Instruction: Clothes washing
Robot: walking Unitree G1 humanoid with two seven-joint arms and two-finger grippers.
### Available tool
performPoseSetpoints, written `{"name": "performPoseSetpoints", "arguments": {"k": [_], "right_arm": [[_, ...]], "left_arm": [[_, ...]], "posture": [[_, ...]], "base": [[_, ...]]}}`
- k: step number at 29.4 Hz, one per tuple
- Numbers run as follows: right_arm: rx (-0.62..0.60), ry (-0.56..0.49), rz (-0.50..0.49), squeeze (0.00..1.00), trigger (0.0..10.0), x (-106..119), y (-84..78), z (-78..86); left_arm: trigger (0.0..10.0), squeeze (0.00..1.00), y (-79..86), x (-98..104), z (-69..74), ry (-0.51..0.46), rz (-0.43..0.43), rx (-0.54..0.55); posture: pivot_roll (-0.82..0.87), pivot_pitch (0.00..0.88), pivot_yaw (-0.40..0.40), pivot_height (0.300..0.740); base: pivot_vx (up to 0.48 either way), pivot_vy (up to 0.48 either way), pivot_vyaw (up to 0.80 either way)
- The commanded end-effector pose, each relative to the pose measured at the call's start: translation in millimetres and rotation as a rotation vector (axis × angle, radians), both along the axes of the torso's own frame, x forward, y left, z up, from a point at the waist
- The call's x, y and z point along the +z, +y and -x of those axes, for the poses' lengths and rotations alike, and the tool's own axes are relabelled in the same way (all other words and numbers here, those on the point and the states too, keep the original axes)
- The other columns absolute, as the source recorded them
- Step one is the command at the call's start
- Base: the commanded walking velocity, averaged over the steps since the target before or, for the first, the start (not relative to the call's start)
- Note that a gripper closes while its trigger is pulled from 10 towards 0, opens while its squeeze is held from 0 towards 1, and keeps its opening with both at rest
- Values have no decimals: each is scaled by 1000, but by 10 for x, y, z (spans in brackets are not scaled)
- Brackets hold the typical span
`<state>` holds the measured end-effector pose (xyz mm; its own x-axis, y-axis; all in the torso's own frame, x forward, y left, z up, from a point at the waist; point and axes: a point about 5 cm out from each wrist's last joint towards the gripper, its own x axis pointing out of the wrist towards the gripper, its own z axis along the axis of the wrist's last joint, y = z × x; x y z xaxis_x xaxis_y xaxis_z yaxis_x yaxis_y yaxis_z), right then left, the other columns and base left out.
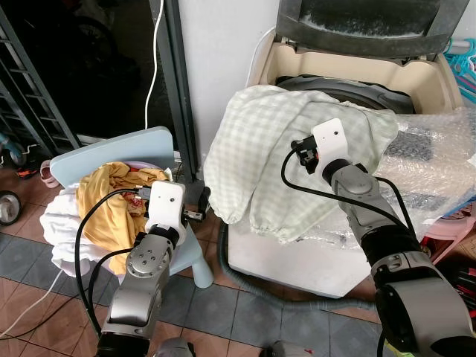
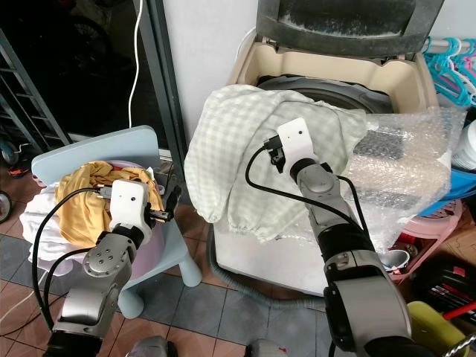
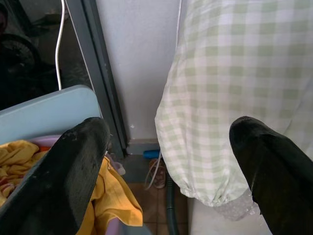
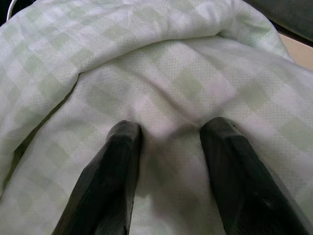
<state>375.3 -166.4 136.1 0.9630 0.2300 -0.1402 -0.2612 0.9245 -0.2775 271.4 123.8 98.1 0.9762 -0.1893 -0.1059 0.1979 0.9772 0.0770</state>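
Left gripper [image 3: 166, 161] hovers with fingers wide apart, empty, right of yellow clothes [image 1: 111, 201] on blue chair [image 1: 111, 149]. Checked cloth [image 1: 275, 156] drapes over washing machine [image 1: 416, 74] front rim, centre-right. Right gripper [image 4: 168, 132] fingers part-open, tips pressing cloth; wrist view shows no pinch.

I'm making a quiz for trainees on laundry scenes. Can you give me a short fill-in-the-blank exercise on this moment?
1. The checked cloth is draped over the rim of the ____ machine.
2. The right claw presses its open fingers into the ____ cloth.
3. The yellow garment lies in a heap on the pale blue ____.
4. The left claw is open and holds ____.

Missing words: washing; checked; chair; nothing
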Motion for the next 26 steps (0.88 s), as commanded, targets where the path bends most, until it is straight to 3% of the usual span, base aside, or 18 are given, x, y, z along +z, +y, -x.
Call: {"name": "performPoseSetpoints", "arguments": {"k": [1, 14, 22, 23, 25, 26], "right_arm": [[-62, 71, -15, 0, 0, -116, -96, 15], [-89, 72, -48, 0, 0, 27, -176, -84], [-93, 6, -44, 0, 0, 735, -384, -349], [-93, 6, -44, 0, 0, 735, -384, -349], [-106, -54, -26, 0, 0, 991, -436, -396], [-106, -54, -26, 0, 0, 991, -436, -396]], "left_arm": [[10000, 0, -1, 24, -25, -9, -15, 3], [10000, 0, -2, 21, -32, -7, -15, 13], [10000, 0, 24, 23, -45, -13, -18, 32], [10000, 0, 24, 23, -45, -13, -18, 32], [10000, 0, 27, 31, -47, -16, -17, 35], [10000, 0, 27, 31, -47, -16, -17, 35]], "posture": [[-32, 0, 5, 740], [-31, 0, -7, 740], [-31, 0, -25, 740], [-31, 0, -25, 740], [-31, 0, -25, 740], [-31, 0, -25, 740]], "base": [[0, 0, 0], [0, 0, 0], [0, 0, 0], [0, 0, 0], [0, 0, 0], [0, 0, 0]]}}
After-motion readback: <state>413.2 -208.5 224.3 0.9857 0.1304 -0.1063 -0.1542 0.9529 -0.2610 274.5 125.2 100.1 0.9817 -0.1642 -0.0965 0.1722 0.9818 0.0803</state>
